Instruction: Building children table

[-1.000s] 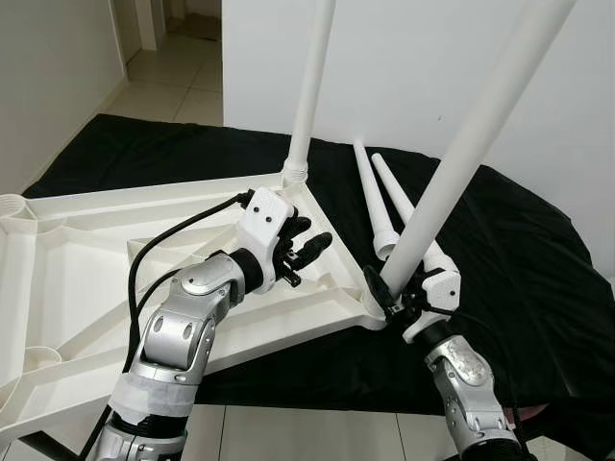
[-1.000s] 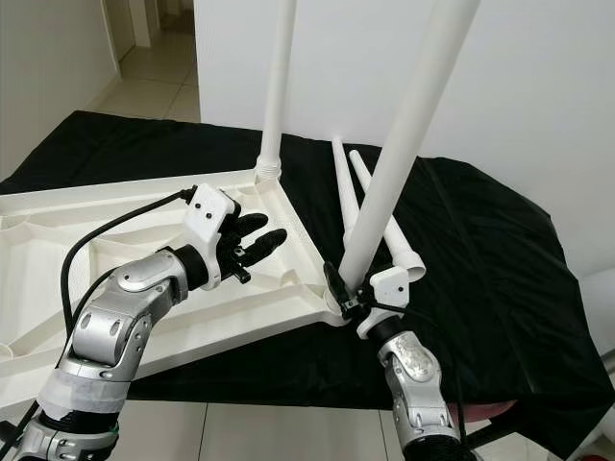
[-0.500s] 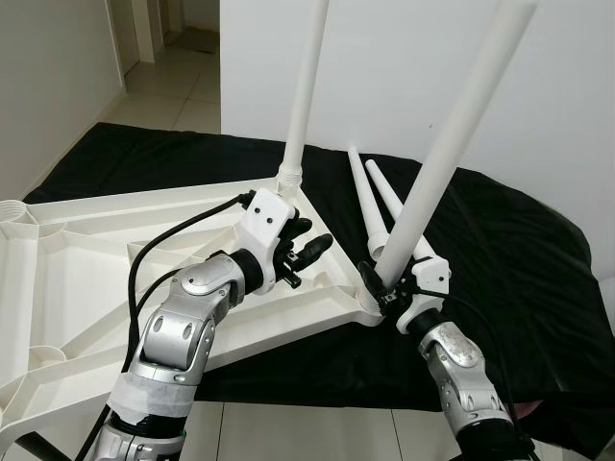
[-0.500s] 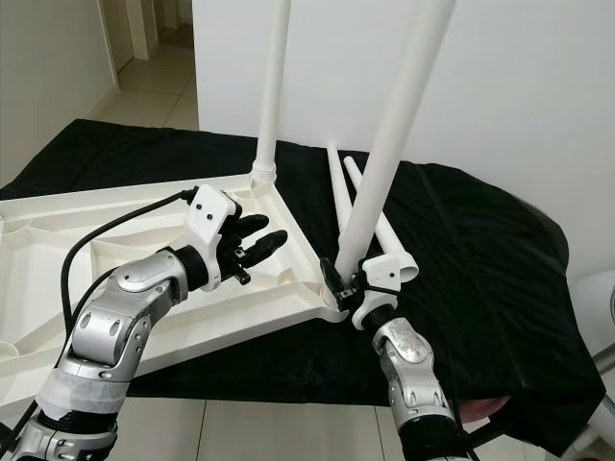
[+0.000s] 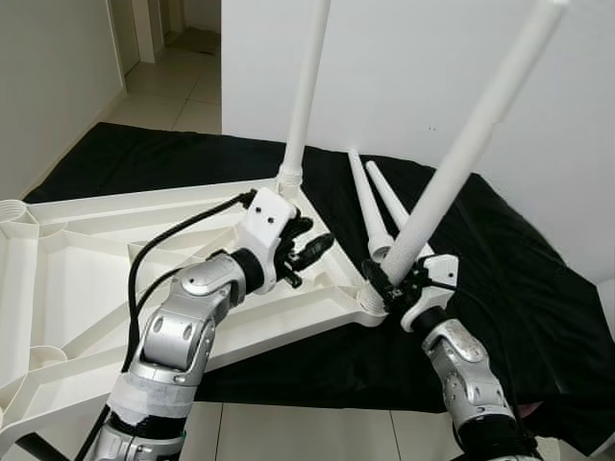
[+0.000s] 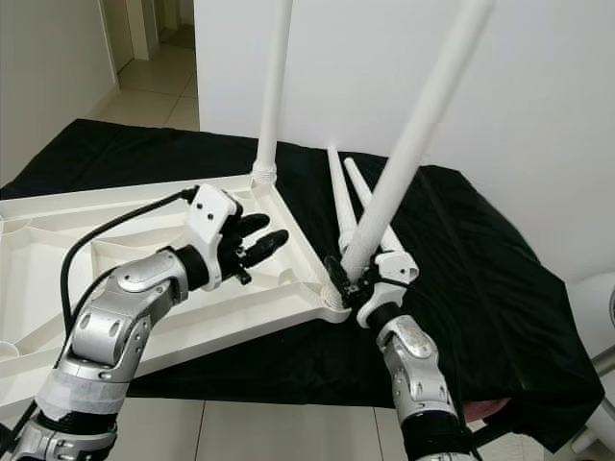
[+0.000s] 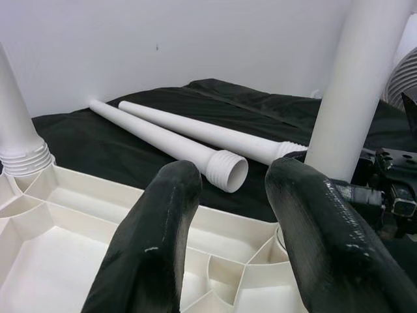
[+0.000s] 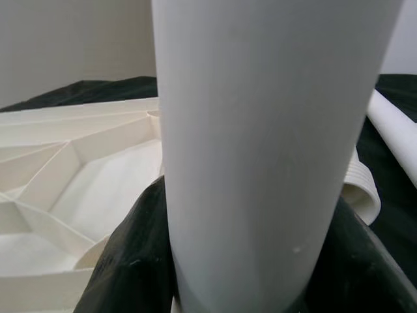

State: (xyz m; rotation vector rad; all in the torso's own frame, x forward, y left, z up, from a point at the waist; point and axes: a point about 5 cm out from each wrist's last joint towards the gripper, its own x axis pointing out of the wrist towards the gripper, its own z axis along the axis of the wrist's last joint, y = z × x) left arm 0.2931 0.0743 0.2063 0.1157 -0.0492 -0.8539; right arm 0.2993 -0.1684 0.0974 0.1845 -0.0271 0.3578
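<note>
The right gripper (image 5: 384, 286) is pinching the base of a white leg (image 5: 459, 163) that is leaning right from the near right corner of the upturned tabletop (image 5: 67, 279). The left gripper (image 5: 309, 250), fingers spread, is hovering over the tabletop's right side. Two loose legs (image 5: 370, 206) are lying on the black cloth (image 5: 519, 250) beyond.

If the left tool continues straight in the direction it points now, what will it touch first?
Probably the white wall beyond the loose legs: the left tool points almost level and would pass above them. Depth is unclear; it may first pass over the tabletop's rim.
</note>
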